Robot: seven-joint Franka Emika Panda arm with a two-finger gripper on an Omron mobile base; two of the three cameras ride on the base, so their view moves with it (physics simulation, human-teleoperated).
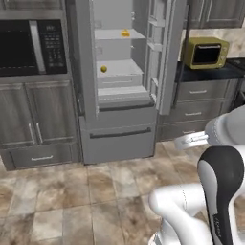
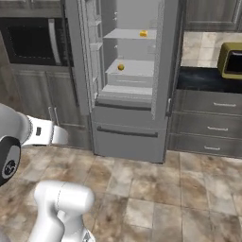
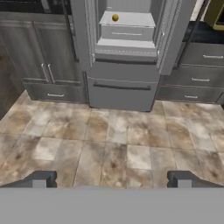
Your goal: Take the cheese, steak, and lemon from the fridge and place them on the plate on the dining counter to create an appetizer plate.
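Grey steel fridge [image 1: 119, 72] stands with both doors open. Cheese [image 1: 125, 33] sits on upper shelf; lemon [image 1: 104, 69] on shelf below, toward its left. Gripper [image 3: 111, 179] hangs over tiled floor [image 3: 113, 144], well short of fridge, fingers spread wide, holding nothing. Microwave [image 1: 31, 47] left of fridge.

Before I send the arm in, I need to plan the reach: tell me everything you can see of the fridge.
The fridge is tall, grey and steel-looking, standing on the tiled floor between dark cabinets. Its upper doors are swung open, showing pale grey shelves and door bins. A small orange-yellow cheese sits on the upper shelf, and a round yellow lemon on the shelf below, above a pale drawer. The bottom freezer drawer is closed, with a dark bar handle. Nothing of the robot touches it.
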